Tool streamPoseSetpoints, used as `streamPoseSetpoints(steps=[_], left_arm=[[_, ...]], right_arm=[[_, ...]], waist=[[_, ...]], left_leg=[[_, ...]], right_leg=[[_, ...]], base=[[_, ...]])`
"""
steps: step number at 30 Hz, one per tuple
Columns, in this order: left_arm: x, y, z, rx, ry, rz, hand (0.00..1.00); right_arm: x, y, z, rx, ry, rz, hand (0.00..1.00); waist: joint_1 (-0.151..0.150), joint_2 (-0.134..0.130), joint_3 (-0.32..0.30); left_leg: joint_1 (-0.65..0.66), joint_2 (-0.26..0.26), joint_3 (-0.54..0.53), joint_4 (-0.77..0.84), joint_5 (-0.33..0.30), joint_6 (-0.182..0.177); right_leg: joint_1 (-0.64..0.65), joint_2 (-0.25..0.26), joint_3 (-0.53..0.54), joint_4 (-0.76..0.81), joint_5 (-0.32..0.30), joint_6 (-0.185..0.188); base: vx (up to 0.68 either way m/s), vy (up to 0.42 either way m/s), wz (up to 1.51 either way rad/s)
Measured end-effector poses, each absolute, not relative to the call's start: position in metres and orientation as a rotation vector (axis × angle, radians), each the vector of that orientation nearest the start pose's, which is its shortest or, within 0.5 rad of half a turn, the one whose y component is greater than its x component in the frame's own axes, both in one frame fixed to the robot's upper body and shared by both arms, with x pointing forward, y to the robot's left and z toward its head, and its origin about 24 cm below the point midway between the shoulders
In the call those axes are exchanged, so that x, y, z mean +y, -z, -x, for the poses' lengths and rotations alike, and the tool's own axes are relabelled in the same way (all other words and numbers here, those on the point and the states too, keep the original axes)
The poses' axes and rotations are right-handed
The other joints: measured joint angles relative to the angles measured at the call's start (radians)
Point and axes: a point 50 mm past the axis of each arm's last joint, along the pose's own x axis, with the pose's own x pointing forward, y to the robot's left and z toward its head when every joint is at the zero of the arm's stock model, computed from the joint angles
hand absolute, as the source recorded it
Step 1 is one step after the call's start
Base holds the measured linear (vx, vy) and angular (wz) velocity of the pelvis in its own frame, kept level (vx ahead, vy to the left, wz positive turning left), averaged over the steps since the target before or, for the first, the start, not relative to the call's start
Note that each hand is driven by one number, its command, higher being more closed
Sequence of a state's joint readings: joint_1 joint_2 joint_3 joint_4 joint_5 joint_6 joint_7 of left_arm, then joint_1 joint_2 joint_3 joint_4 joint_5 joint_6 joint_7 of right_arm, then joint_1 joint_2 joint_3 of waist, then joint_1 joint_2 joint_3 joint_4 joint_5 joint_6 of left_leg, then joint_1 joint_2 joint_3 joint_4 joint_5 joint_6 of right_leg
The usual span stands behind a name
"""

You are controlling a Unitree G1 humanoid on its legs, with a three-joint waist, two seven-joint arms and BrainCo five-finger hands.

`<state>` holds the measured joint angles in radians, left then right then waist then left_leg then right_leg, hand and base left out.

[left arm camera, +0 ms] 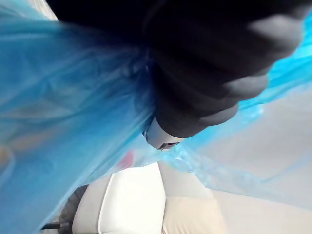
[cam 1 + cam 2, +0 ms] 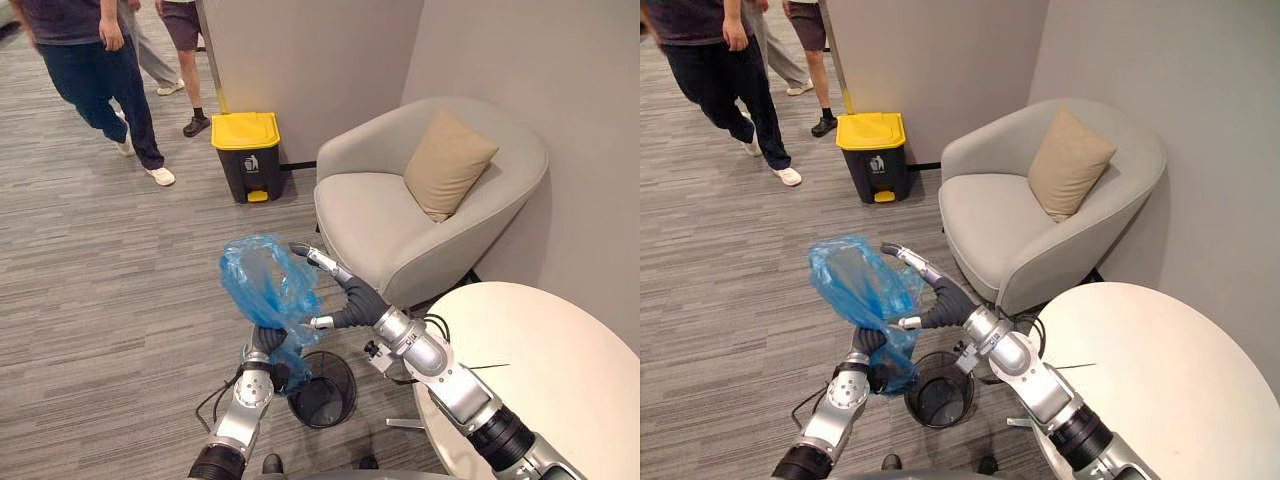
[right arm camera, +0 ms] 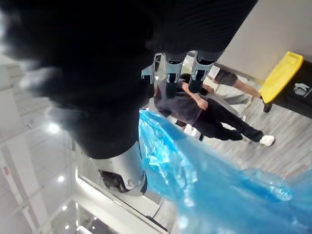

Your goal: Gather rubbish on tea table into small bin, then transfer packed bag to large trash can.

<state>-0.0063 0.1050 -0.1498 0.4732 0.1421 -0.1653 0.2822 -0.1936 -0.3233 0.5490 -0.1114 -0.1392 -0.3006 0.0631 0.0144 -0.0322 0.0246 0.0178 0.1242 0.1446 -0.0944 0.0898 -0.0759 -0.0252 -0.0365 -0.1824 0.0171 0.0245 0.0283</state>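
Left hand (image 2: 264, 345), low and left of centre in the eye views, is closed round a bunched part of the blue bag (image 2: 262, 278). The plastic billows up above the hand, and the rest trails down toward the wire small bin (image 2: 345, 365) just below it. Right hand (image 2: 345, 298) reaches in from the lower right with its fingers (image 2: 315, 258) straight along the bag's upper right side, steadying it rather than clasping it.

So, as I judge it, the whole load hangs on one fist. If that grip sits below the bag's mouth, the loose top could flop over and spill its contents onto the floor. The thin film may also slip through the hand or tear. The trailing end hangs close to the bin's rim, and a snag there could drag the light bin over as the bag moves off.

Further out, the yellow-lidded large trash can (image 2: 247, 160) stands well apart, above centre against the wall, with its lid down. Something has to open it while the bag is held. The armchair (image 2: 370, 220) crowds the path on the right. People (image 2: 90, 70) are walking at upper left, near the can, so a swinging arm or bag could meet them.
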Motion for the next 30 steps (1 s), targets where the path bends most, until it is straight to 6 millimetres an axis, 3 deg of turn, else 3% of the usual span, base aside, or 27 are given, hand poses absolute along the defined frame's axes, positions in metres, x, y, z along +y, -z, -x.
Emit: streamPoseSetpoints(steps=[2, 6, 7, 8, 12, 15, 18, 26, 30], left_arm=[[0.158, 0.048, -0.228, 0.271, -0.111, -0.286, 1.00], [0.170, 0.057, -0.217, 0.325, -0.164, -0.262, 1.00], [0.188, 0.069, -0.202, 0.399, -0.213, -0.228, 1.00], [0.191, 0.072, -0.198, 0.417, -0.216, -0.232, 1.00], [0.195, 0.078, -0.189, 0.450, -0.220, -0.227, 1.00], [0.204, 0.090, -0.174, 0.523, -0.230, -0.213, 1.00], [0.209, 0.105, -0.153, 0.615, -0.219, -0.213, 1.00], [0.209, 0.124, -0.128, 0.744, -0.186, -0.200, 1.00], [0.209, 0.128, -0.120, 0.772, -0.186, -0.198, 1.00]], right_arm=[[-0.059, -0.102, -0.236, -0.529, -0.681, 0.426, 0.00], [-0.092, -0.089, -0.240, -0.439, -0.493, 0.402, 0.00], [-0.128, -0.050, -0.243, -0.223, -0.301, 0.283, 0.00], [-0.136, -0.039, -0.242, -0.160, -0.257, 0.249, 0.00], [-0.143, -0.027, -0.239, -0.098, -0.219, 0.210, 0.00], [-0.162, 0.013, -0.233, 0.090, -0.083, 0.114, 0.00], [-0.185, 0.052, -0.211, 0.290, 0.031, 0.081, 0.00], [-0.193, 0.097, -0.178, 0.543, 0.055, 0.099, 0.00], [-0.197, 0.100, -0.174, 0.561, 0.070, 0.103, 0.00]], waist=[[0.000, 0.002, 0.001], [0.001, 0.011, 0.007], [-0.001, 0.024, 0.015], [-0.003, 0.027, 0.017], [-0.003, 0.029, 0.019], [-0.002, 0.030, 0.019], [-0.001, 0.032, 0.021], [-0.003, 0.043, 0.027], [-0.005, 0.044, 0.028]], left_leg=[[0.000, -0.001, 0.000, 0.000, 0.000, 0.000], [0.000, -0.001, 0.000, 0.000, 0.000, 0.000], [0.003, -0.002, -0.002, 0.000, 0.000, 0.000], [0.001, -0.002, -0.003, 0.000, 0.000, 0.000], [-0.001, -0.002, -0.007, 0.000, -0.001, -0.001], [-0.004, -0.005, -0.010, 0.000, 0.000, 0.000], [-0.008, -0.009, -0.017, 0.000, -0.001, -0.001], [-0.004, -0.010, -0.033, -0.001, -0.001, -0.001], [-0.001, -0.011, -0.034, -0.001, -0.001, -0.001]], right_leg=[[0.000, 0.000, 0.000, 0.000, 0.000, 0.000], [0.000, 0.000, 0.000, 0.000, 0.000, 0.001], [0.003, 0.000, -0.003, -0.001, -0.001, 0.001], [0.003, -0.001, -0.005, -0.002, -0.001, 0.001], [0.005, 0.000, -0.010, -0.009, -0.001, 0.001], [0.007, -0.002, -0.014, -0.016, 0.000, 0.001], [0.011, -0.005, -0.022, -0.023, -0.002, 0.003], [0.024, -0.005, -0.039, -0.037, -0.002, 0.004], [0.027, -0.006, -0.041, -0.037, -0.004, 0.007]], base=[[0.00, 0.000, 0.00], [0.00, 0.000, 0.00], [0.00, 0.000, 0.03], [0.00, 0.000, 0.04], [0.00, 0.000, 0.02], [0.00, 0.000, 0.03], [0.02, 0.002, 0.07], [0.00, -0.002, 0.06], [0.00, 0.000, 0.00]])
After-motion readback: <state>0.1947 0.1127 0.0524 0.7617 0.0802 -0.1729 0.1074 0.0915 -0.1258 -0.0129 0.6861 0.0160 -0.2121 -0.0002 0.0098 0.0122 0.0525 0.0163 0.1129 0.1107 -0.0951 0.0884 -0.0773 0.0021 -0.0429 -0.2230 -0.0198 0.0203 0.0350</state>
